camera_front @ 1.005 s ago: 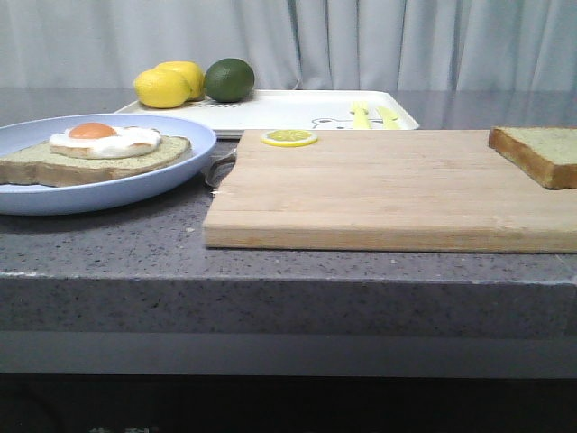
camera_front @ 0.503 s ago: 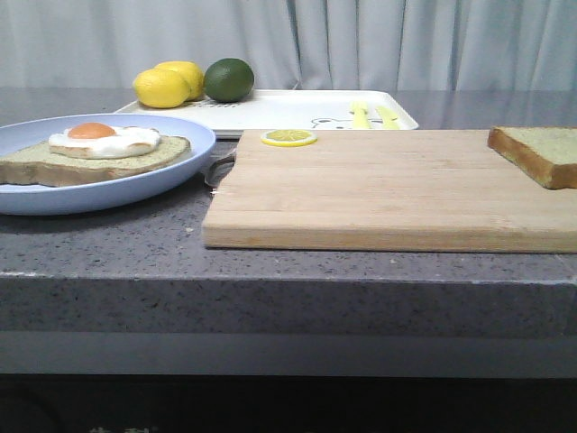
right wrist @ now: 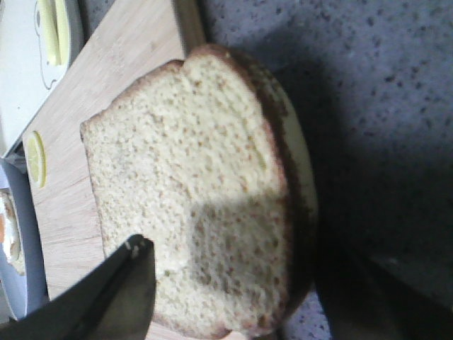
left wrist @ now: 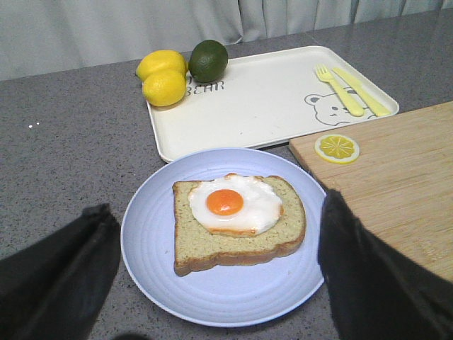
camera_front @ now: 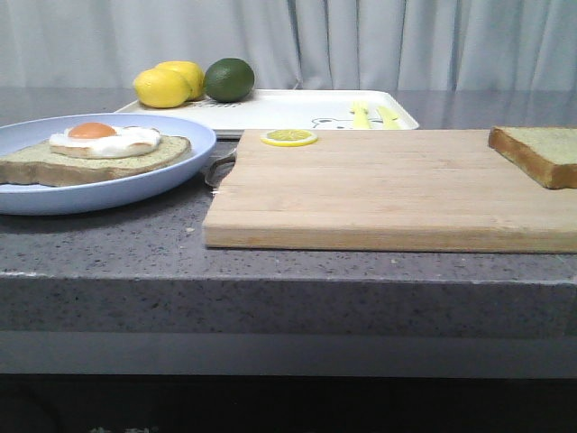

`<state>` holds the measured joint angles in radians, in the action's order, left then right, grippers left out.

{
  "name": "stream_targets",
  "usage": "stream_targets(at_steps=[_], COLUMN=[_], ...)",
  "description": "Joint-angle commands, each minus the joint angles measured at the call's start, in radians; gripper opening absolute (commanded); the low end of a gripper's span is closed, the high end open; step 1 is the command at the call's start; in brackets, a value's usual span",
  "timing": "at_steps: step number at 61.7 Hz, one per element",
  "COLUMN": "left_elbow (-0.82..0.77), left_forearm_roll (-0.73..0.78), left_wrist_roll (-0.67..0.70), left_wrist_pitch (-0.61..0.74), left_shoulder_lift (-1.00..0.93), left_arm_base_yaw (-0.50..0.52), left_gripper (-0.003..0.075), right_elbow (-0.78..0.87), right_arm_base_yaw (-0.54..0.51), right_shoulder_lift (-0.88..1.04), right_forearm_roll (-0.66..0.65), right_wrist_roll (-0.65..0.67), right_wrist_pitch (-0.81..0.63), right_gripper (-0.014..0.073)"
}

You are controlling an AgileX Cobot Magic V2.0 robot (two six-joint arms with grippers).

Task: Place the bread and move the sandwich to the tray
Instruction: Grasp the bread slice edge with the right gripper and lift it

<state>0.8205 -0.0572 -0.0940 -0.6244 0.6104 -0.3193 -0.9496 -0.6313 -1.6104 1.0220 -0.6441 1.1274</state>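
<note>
Bread (right wrist: 198,198) at the worktop's right edge lies between the right gripper's (right wrist: 241,290) released fingers, awaiting closure; left fingers (left wrist: 361,269) likewise spread.

Grey speckled countertop (camera_front: 135,248), loaded.
Directly on it: blue plate (camera_front: 135,185), wooden cutting board (camera_front: 379,194), white tray (camera_front: 288,110).

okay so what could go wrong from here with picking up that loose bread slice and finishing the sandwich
1. The bread overhangs the cutting board edge; a nudge from the right gripper might tip it off.
2. The egg sits loose on the plated slice; a careless drop may shift it.
3. Lemons occupy one tray corner.
</note>
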Motion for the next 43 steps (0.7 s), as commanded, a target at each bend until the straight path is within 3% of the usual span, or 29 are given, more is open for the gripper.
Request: stream_targets(at_steps=[1,6,11,22,31,43], left_elbow=[0.027,0.027,0.027,0.027,0.027,0.027], left_forearm_roll=[-0.002,-0.002,0.0,0.002,0.004,0.005], left_wrist_roll=[0.009,0.009,0.009,0.009,0.009,0.009], left_wrist_pitch=[0.076,0.076,0.076,0.078,0.078,0.084], left_shoulder_lift=[0.006,0.006,0.006,0.006,0.006,0.006], left_arm_base_yaw=[-0.008,-0.008,-0.008,-0.008,-0.008,-0.008], left_gripper=[0.0566,0.0566,0.0566,0.0566,0.0566,0.0566], right_elbow=[-0.031,-0.031,-0.031,-0.031,-0.031,-0.031], right_arm_base_yaw=[0.0,0.0,0.0,0.0,0.0,0.028], right_shoulder_lift=[0.026,0.025,0.025,0.025,0.025,0.052], right_forearm_roll=[0.089,0.116,0.132,0.151,0.205,0.262], right_wrist_roll=[-0.039,-0.048,-0.054,-0.07,-0.097,-0.104], right_wrist_pitch=[0.067,0.088,0.105,0.145,0.186,0.213], right_gripper=[0.0486,0.0482,0.0425,0.0173,0.0036,-0.0005])
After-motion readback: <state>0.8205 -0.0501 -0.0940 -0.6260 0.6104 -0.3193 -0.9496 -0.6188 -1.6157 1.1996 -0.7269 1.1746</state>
